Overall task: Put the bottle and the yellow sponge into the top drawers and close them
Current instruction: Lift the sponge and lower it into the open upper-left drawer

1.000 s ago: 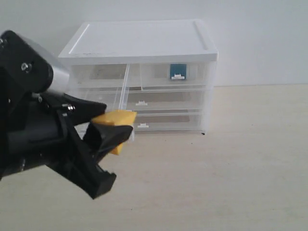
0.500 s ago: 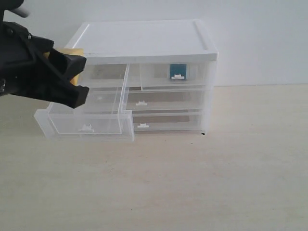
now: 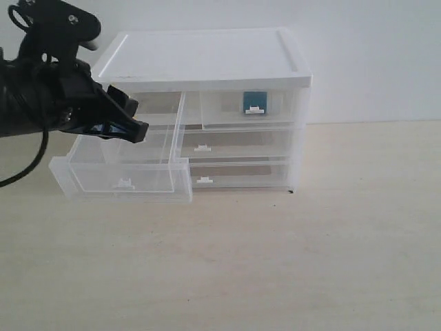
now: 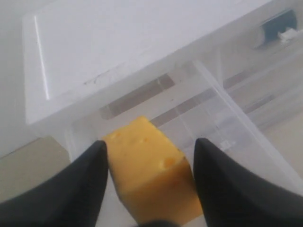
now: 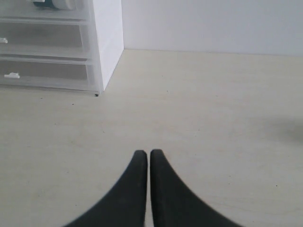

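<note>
The sponge (image 4: 151, 179) is clamped between the dark fingers (image 4: 71, 189) of the left pincer (image 4: 151, 143), one finger against each of two opposite sides. In the exterior view the pincer hides the block. Directly below the pincer lies the left drawer (image 3: 120, 176), pulled out of the cabinet (image 3: 207, 55) with nothing seen in it. The tips hang over its rear part, close under the cabinet's overhanging top. Whether the tips are below the drawer's rim I cannot tell.

The step in hand looks to be the drop. To do it well, I would carry the sponge a little toward the drawer's front, away from the cabinet edge just ahead of the tips. That way the block cannot catch on the lip or lodge in the slot. Lower it until the sponge is between the walls, then part the fingers. Foam is light and may bounce or cling to a pad, so a low release seems safer. Lift straight up before going to push the front shut.

Off to the pincer's side, the right drawer (image 3: 282, 107) is shut, with the bottle (image 3: 255, 101) showing through its front. The right pincer (image 5: 147, 154) is pressed closed on nothing, over the surface (image 5: 213, 118) and apart from the cabinet.
</note>
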`<state>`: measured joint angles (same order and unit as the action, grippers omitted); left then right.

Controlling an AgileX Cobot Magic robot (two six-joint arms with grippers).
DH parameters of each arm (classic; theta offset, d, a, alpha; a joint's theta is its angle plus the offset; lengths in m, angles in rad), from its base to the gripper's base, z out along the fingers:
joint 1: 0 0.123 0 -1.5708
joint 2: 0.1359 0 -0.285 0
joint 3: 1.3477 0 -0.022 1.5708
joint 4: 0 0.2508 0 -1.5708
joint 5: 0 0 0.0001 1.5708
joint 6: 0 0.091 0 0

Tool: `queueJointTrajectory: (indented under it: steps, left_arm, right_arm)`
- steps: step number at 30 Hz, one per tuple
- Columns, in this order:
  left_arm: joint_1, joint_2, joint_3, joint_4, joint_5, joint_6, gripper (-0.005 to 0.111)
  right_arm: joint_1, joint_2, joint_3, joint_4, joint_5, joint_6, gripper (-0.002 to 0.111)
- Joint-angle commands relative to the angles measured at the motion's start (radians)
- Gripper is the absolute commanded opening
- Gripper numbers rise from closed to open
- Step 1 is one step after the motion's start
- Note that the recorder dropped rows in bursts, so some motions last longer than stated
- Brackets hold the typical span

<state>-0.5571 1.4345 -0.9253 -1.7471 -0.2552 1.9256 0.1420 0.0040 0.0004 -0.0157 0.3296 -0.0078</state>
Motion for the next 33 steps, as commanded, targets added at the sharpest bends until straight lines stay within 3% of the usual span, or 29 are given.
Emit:
queueJointTrajectory:
  steps: [1,14,21,23,29,33]
  left_arm:
    - [0.018,0.076,-0.028,0.003,0.025,-0.003,0.004]
    - [0.045,0.212,-0.104,0.010,0.035,-0.003,0.004]
    - [0.082,0.230,-0.106,0.003,0.134,-0.005,0.005]
    - [0.089,0.230,-0.106,0.003,0.144,-0.005,0.012]
    - [0.095,0.230,-0.106,0.003,0.150,-0.014,0.050]
    - [0.095,0.230,-0.111,0.003,0.150,-0.035,0.063]
  right_arm:
    - [-0.003,-0.004,0.000,0.002,-0.008,0.001,0.000]
    - [-0.003,-0.004,0.000,0.002,-0.008,0.001,0.000]
    - [-0.003,-0.004,0.000,0.002,-0.008,0.001,0.000]
    - [-0.003,-0.004,0.000,0.002,-0.008,0.001,0.000]
    - [-0.003,-0.004,0.000,0.002,-0.008,0.001,0.000]
    - [-0.003,-0.004,0.000,0.002,-0.008,0.001,0.000]
